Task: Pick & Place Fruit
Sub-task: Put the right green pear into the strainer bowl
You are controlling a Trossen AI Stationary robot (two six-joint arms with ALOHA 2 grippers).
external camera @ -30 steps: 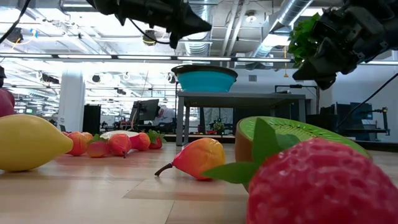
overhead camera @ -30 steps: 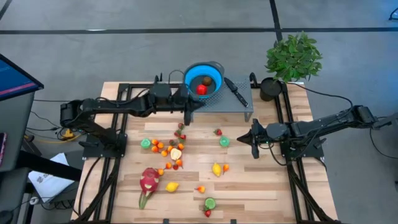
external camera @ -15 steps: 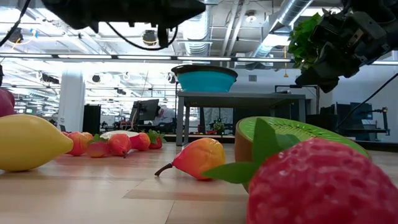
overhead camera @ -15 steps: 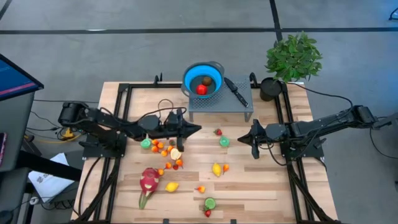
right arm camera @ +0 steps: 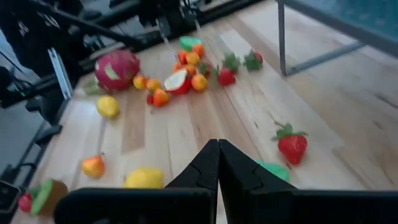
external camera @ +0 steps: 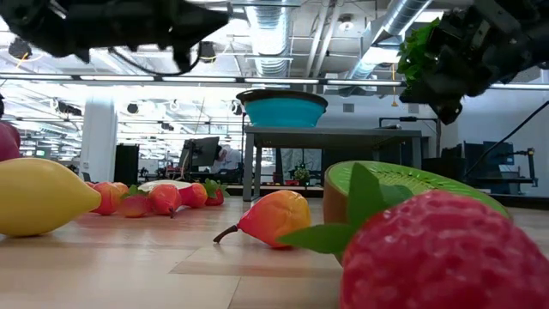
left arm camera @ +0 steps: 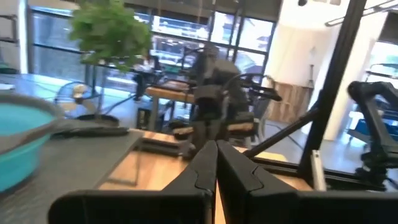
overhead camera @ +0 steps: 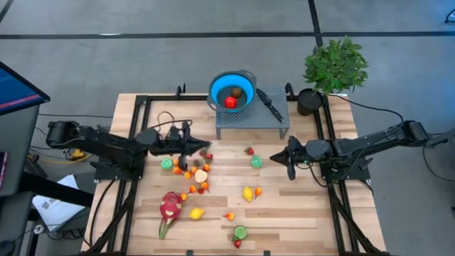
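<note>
Many small toy fruits lie on the wooden table: an orange and red cluster [overhead camera: 193, 171], a dragon fruit [overhead camera: 170, 206], lemons [overhead camera: 247, 193], strawberries [overhead camera: 249, 151] and green pieces [overhead camera: 256, 162]. A blue bowl [overhead camera: 232, 91] on a grey rack [overhead camera: 263, 119] holds a red fruit [overhead camera: 230, 102] and a brown one. My left gripper [overhead camera: 206, 146] is shut and empty, above the table just beyond the cluster; its fingers meet in the left wrist view [left arm camera: 216, 152]. My right gripper [overhead camera: 274, 158] is shut and empty, right of the green piece [right arm camera: 272, 171].
A black-handled knife [overhead camera: 270, 104] lies on the rack beside the bowl. A potted plant [overhead camera: 334, 65] stands at the far right corner. Black frame rails [overhead camera: 142, 142] run along the table's left and right sides. Bare wood shows at the near right.
My left gripper has gone from beside the bowl and rack toward the table's near edge, then drawn back toward the left edge over the fruit cluster. No fruit has moved.
</note>
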